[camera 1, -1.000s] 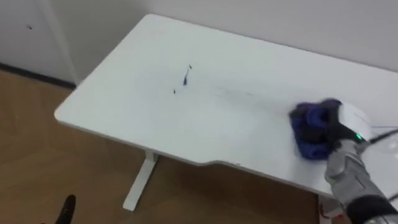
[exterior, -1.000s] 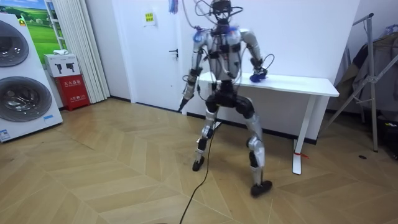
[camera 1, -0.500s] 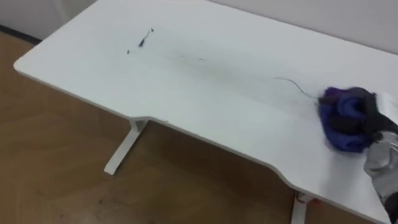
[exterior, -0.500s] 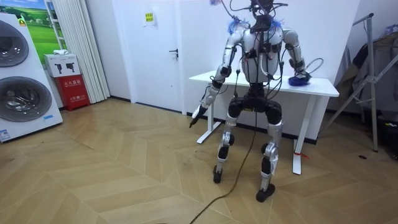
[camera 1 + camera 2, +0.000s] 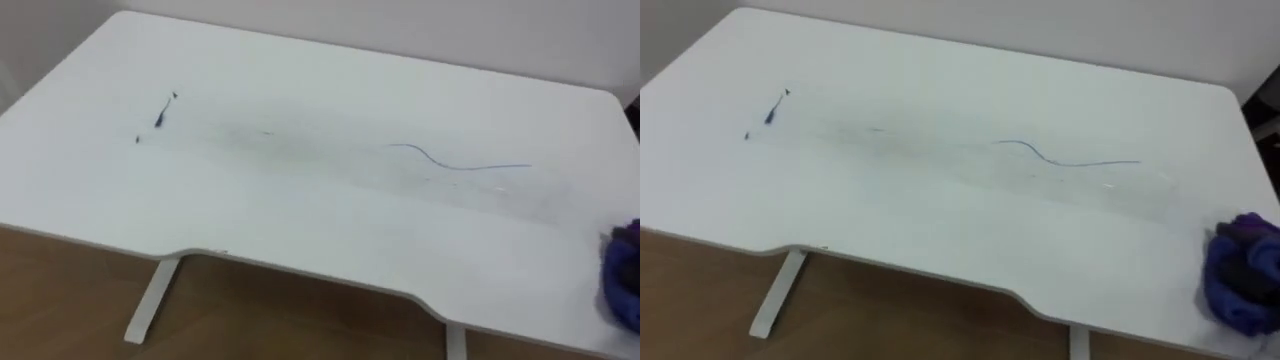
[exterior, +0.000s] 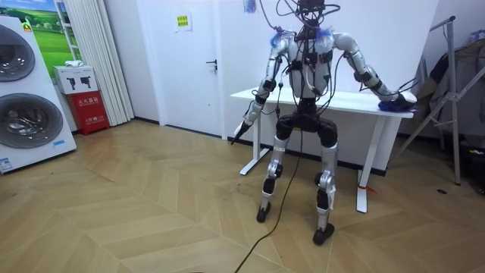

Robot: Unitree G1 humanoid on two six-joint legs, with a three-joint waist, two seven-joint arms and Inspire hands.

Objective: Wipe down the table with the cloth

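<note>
- Right robot hand [image 6: 404, 96] rests on the blue cloth [image 5: 1243, 272]; whether its fingers grip it, I cannot tell.
- Beneath the hand, the cloth sits near the worktop [image 5: 300, 220] edge and could slide off.
- Pen line [image 5: 460, 165] and dark marks [image 5: 160, 113], well to the hand's left, may be missed by short strokes.

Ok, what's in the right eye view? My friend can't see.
A white table seen from above, with a crumpled blue cloth at its right end. A thin blue line crosses the middle, and small dark marks sit at the left.
</note>
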